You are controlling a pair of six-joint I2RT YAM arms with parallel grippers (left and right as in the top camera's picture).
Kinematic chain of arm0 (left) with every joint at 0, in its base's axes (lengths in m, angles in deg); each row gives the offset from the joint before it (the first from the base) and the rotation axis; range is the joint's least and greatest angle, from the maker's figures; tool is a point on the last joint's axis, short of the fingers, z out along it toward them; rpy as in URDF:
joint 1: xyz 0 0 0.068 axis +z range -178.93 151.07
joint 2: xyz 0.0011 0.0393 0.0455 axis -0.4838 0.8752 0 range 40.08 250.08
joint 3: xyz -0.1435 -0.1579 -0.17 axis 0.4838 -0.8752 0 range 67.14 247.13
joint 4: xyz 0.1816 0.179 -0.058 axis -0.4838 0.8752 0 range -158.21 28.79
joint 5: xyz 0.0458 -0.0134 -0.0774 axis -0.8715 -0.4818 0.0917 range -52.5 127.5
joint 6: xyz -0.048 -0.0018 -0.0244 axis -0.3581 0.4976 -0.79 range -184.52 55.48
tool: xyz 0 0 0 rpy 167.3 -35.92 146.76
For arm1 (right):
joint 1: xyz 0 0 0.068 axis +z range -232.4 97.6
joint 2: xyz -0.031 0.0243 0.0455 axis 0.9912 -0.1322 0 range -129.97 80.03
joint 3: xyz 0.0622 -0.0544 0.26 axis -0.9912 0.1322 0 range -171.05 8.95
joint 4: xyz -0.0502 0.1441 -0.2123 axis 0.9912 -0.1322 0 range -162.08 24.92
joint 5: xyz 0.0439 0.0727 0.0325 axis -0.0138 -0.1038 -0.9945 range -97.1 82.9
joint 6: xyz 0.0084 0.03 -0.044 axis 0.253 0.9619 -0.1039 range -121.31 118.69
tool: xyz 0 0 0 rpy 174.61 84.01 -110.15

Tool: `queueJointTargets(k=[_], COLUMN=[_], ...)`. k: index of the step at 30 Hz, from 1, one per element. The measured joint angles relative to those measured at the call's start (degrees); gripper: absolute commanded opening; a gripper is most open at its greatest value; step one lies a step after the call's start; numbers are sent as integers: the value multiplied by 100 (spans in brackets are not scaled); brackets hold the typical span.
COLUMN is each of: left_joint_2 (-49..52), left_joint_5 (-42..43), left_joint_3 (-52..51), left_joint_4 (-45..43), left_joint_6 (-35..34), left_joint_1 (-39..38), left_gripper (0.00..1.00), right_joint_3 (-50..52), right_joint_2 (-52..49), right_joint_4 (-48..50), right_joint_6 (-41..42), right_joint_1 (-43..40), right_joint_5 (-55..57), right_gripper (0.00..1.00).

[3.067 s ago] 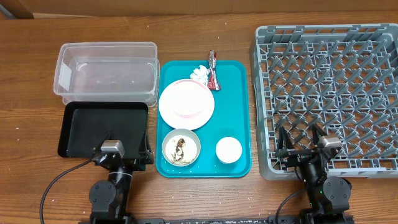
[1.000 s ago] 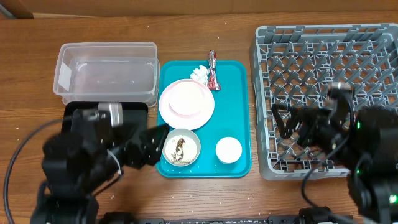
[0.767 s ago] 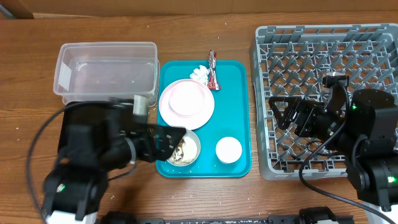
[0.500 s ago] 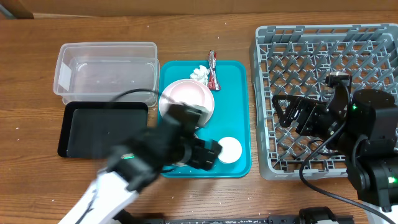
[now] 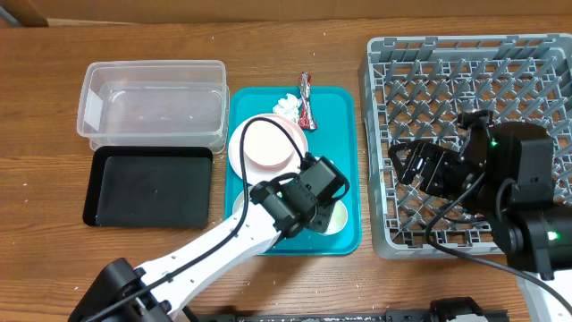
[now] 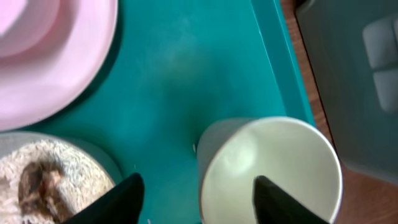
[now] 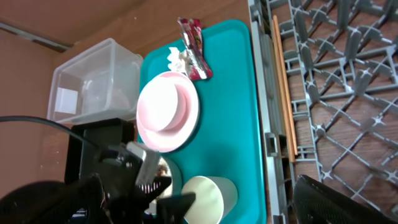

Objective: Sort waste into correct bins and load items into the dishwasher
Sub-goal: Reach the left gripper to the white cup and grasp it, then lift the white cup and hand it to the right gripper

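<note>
A white paper cup (image 6: 270,168) stands on the teal tray (image 5: 335,134) at its front right, and the right wrist view shows it too (image 7: 208,196). My left gripper (image 6: 199,202) is open just above it, with one finger over the cup's mouth and the other over the tray to its left. From overhead the left gripper (image 5: 320,199) hides most of the cup (image 5: 338,217). A pink plate (image 5: 266,143) lies mid-tray. A bowl with food scraps (image 6: 37,180) sits front left. A red wrapper (image 5: 306,100) and crumpled tissue (image 5: 286,105) lie at the back. My right gripper (image 5: 420,170) is open and empty above the rack's left part.
The grey dishwasher rack (image 5: 474,89) fills the right side. A clear plastic bin (image 5: 152,103) stands at the back left with a black tray (image 5: 147,188) in front of it. The left arm's cable loops over the pink plate.
My left arm has swung right from over the black tray, across the bowl, to the white cup. My right arm has risen over the rack's left part.
</note>
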State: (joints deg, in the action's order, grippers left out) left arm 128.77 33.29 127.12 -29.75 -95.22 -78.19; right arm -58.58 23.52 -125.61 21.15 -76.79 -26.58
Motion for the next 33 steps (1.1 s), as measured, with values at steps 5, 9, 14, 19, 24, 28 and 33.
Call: queueJointTargets(k=[5,9,14,19,24,28,33], left_joint_2=[59,214,487,551,278,-553,-1464], left_joint_5=[138,341,511,638,820,1421,3324], left_joint_3=[0,0,0,24,380,723,881], left_joint_4=[9,15,15,138,914,1084,957], left_joint_6=[-74,-83,-131,-92,-111,-74,358], left_joint_1=[76,76,76,168,590,1427,2824], left_gripper=[35,37,4,4,4,4,4], right_joint_3=[0,0,0,0,0,0,0], right_joint_2=[-39,-39,-39,-39,-39,-39,-42], right_joint_4=[-2,-15,-22,-24,-31,-31,63], right_joint_6=[0,0,0,0,0,-76,-942], right_joint_1=[0,-2,0,0,-2,0,-33], right_joint_5=[2,2,2,4,2,-50,-1161], right_gripper=[100,100,100,100,100,90,88])
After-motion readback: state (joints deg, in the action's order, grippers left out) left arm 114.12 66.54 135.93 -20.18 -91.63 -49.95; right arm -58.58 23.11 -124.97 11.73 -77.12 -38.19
